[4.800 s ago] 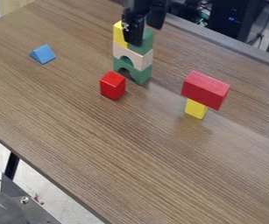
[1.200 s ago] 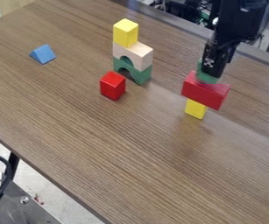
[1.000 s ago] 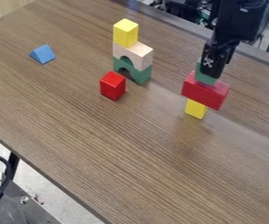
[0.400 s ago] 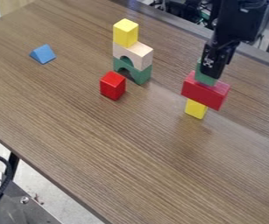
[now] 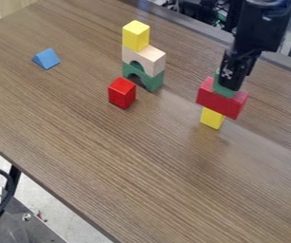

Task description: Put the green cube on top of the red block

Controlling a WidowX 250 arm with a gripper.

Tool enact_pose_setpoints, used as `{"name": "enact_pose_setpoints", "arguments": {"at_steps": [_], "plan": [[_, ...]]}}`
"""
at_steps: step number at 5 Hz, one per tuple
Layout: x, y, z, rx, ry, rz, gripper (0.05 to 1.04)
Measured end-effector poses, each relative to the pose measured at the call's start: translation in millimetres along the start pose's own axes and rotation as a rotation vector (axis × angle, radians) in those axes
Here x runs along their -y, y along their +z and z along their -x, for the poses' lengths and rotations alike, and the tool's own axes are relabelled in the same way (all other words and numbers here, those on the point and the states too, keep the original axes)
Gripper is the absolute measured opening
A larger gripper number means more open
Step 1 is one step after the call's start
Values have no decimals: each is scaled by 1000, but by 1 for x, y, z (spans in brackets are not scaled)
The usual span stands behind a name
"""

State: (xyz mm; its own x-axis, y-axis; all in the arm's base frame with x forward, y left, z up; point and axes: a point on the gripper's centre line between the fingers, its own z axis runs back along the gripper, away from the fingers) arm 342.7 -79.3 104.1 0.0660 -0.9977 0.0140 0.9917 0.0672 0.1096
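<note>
At the upper right of the camera view, the black gripper (image 5: 233, 79) hangs over the red block (image 5: 220, 103), shut on the green cube (image 5: 222, 92). The cube is at the red block's top face, around its middle; the near finger hides much of it. Whether its underside rests fully on the block cannot be told. Beneath, the red block lies across a small upright yellow block (image 5: 211, 118).
Left of the gripper stands a tower with a green arch (image 5: 153, 82), a pale arch (image 5: 149, 58) and a yellow block (image 5: 135, 36). A small red block (image 5: 122, 93) is in front of it, and a blue triangular block (image 5: 47, 59) lies farther left.
From the left tower, the gripper has carried the green cube right to the red block. Since the last earlier frame, both have shifted slightly down and right.
</note>
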Motion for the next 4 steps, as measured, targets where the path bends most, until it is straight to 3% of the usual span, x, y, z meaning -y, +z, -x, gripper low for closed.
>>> {"name": "enact_pose_setpoints", "arguments": {"at_steps": [4], "plan": [[4,-4,1,-17,-10,1,549]]}}
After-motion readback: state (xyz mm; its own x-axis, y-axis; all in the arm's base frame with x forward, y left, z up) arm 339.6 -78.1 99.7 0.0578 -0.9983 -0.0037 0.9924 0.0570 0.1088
